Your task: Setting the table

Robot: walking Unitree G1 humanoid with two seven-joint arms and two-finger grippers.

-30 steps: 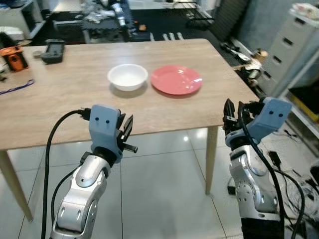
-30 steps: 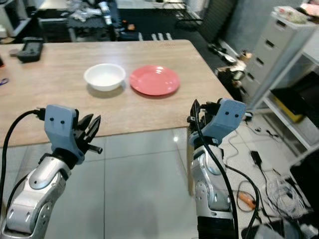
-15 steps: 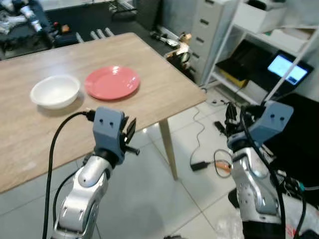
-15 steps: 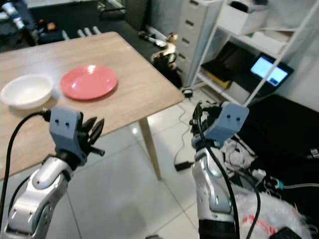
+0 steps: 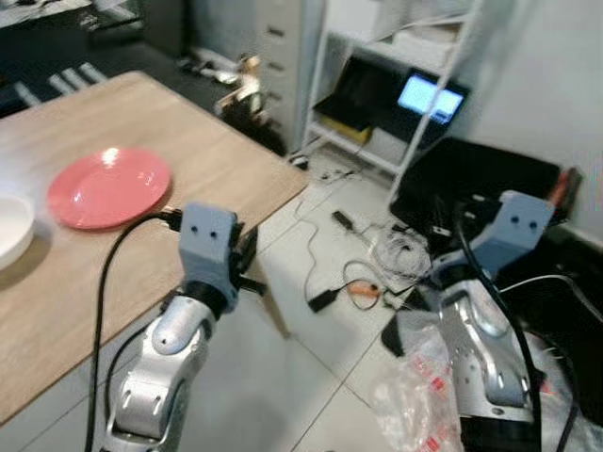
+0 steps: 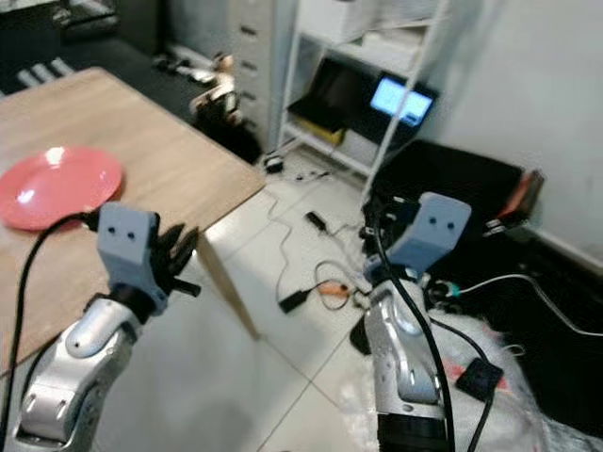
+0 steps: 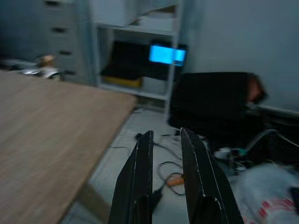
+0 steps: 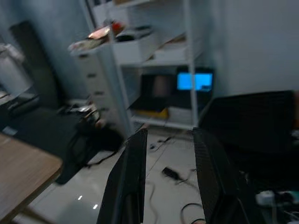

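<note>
The view has swung right: the red plate (image 5: 108, 186) sits at the far left of the wooden surface (image 5: 198, 165), the white bowl (image 5: 11, 231) nearly out of sight. The left claw (image 7: 166, 154) is narrow and empty, the right claw (image 8: 170, 158) parted and empty, facing a shelf (image 6: 377, 71); it seems off to fetch more

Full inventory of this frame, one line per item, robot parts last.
Table: one, light wood, on the robot's left, its corner towards the shelf.
Plate: one, red, lying flat on the table.
Bowl: one, white, on the table beside the plate, cut off by the picture's edge.
Shelf: one, white, against the far wall, holding a lit blue screen.
Drawer cabinet: one, grey, left of the shelf.
Cables: several, tangled on the tiled floor.
Plastic bag: one, clear with red print, on the floor by the right arm.
Left gripper: one, black fingers, jaws slightly apart, holding nothing.
Right gripper: one, black fingers, jaws open, holding nothing.
</note>
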